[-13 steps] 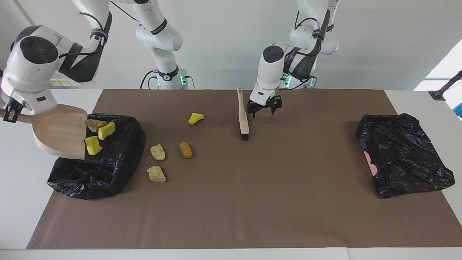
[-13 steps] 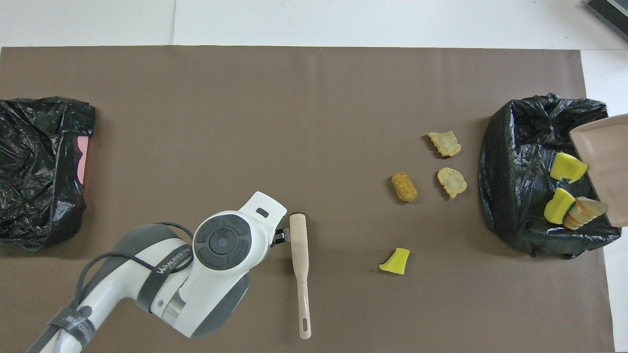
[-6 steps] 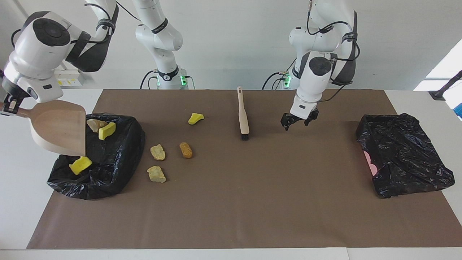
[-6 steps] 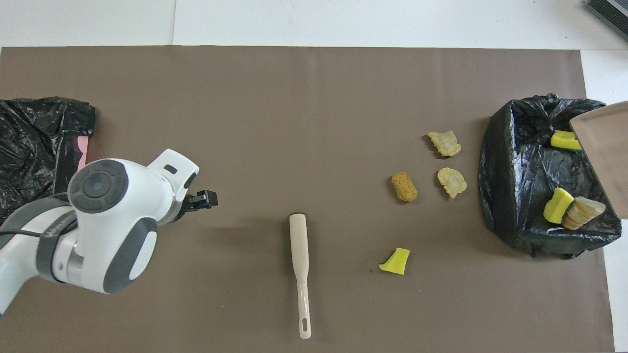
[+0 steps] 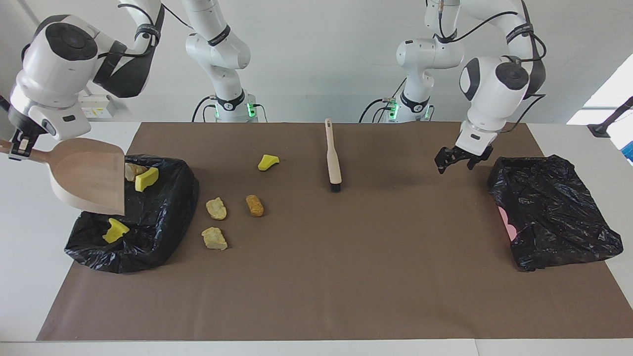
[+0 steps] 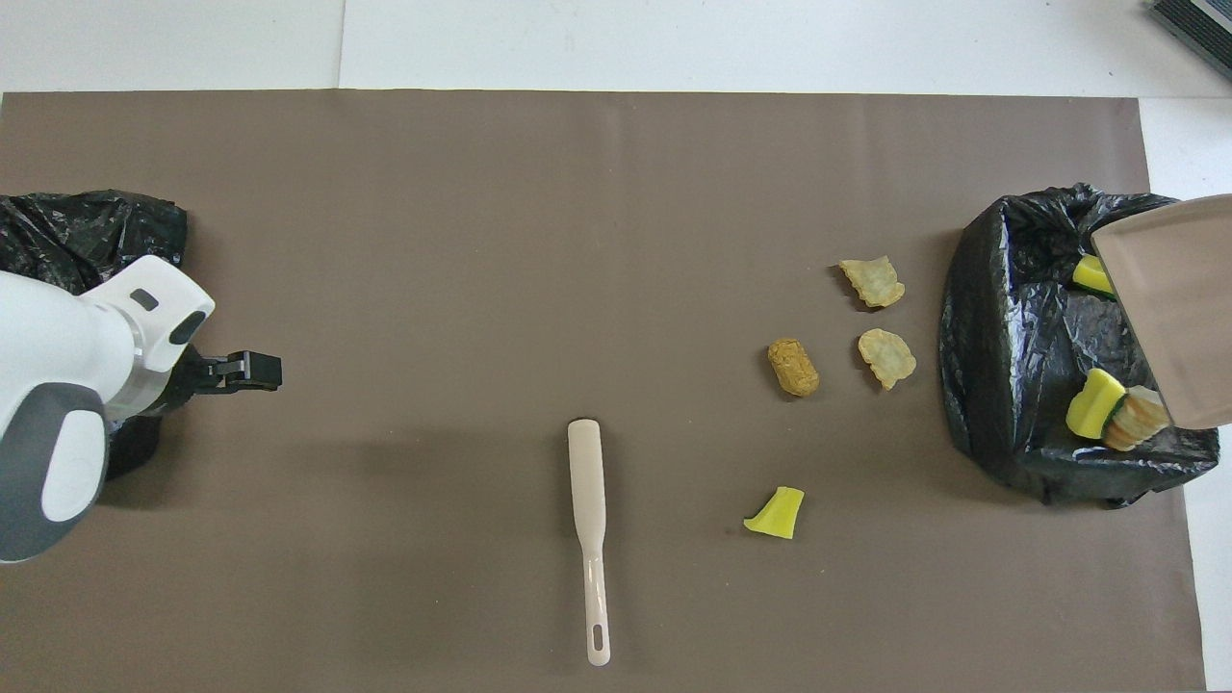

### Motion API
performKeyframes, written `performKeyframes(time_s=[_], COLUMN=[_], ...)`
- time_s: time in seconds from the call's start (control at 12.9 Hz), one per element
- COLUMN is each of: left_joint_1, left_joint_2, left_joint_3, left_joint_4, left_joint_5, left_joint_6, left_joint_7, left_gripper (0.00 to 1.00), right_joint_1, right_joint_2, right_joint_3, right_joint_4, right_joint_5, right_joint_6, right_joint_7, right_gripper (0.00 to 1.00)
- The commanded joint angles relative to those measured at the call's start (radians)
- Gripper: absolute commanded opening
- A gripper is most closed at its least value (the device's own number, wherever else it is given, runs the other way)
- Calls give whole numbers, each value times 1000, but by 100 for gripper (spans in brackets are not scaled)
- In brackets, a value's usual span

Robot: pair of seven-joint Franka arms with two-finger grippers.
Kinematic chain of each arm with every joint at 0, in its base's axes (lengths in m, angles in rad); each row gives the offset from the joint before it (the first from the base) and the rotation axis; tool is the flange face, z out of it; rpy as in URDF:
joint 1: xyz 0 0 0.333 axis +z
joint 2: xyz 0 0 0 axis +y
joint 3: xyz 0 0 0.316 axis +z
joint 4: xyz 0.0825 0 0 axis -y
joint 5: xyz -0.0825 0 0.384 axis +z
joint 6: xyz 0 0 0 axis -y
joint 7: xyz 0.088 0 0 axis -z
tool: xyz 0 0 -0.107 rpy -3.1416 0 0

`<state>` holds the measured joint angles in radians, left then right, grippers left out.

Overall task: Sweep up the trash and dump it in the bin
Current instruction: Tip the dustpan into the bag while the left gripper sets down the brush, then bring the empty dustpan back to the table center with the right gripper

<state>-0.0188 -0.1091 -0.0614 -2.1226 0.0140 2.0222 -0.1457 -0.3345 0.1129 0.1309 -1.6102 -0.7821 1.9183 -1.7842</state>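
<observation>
The trash (image 5: 214,222) is partly dumped: four lumps lie unswept beside the bin (image 5: 163,217), the dustpan (image 5: 91,175) is held over it in the clamped right gripper (image 5: 20,146), and the brush (image 5: 333,158) is left behind by the wide, empty left gripper (image 5: 457,159), which heads for the other black bin.

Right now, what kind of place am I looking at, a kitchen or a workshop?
Most likely a robotics lab: two white arms mounted at a table under a brown mat, with staged scraps, a brush and bag-lined bins.

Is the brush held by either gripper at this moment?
No: the brush lies alone on the brown mat, while the right gripper holds the dustpan and the left gripper hangs empty beside a black bin.
</observation>
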Motion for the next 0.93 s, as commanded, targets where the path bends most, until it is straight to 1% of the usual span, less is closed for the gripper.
performKeyframes(time_s=[0.0, 0.15, 0.31, 0.46, 0.54, 0.7, 0.85], left_joint_1=[71, 80, 77, 69, 71, 73, 71], left_joint_2=[11, 31, 40, 39, 29, 34, 36], left_joint_3=[-12, -14, -14, -15, -17, -18, -18], left_joint_4=[103, 206, 301, 374, 401, 498, 553], left_joint_5=[12, 26, 78, 77, 70, 64, 51], left_joint_6=[-98, -196, -276, -312, -332, -400, -471], left_joint_7=[95, 104, 118, 135, 141, 146, 147], left_gripper=[100, 100, 100, 100, 100, 100, 100], right_joint_1=[-24, -24, -25, -14, -9, 15, 96], right_joint_2=[-13, -16, -28, -70, -93, -136, -150], right_joint_3=[12, 7, 6, 6, 7, 13, 12], right_joint_4=[-8, -10, -29, -95, -129, -192, -204], right_joint_5=[133, 239, 329, 380, 409, 481, 549], right_joint_6=[-16, -30, -45, -61, -76, -116, -183], right_joint_7=[-17, -8, 34, 119, 206, 407, 619], right_gripper=[0, 0, 0, 0, 0, 0, 0])
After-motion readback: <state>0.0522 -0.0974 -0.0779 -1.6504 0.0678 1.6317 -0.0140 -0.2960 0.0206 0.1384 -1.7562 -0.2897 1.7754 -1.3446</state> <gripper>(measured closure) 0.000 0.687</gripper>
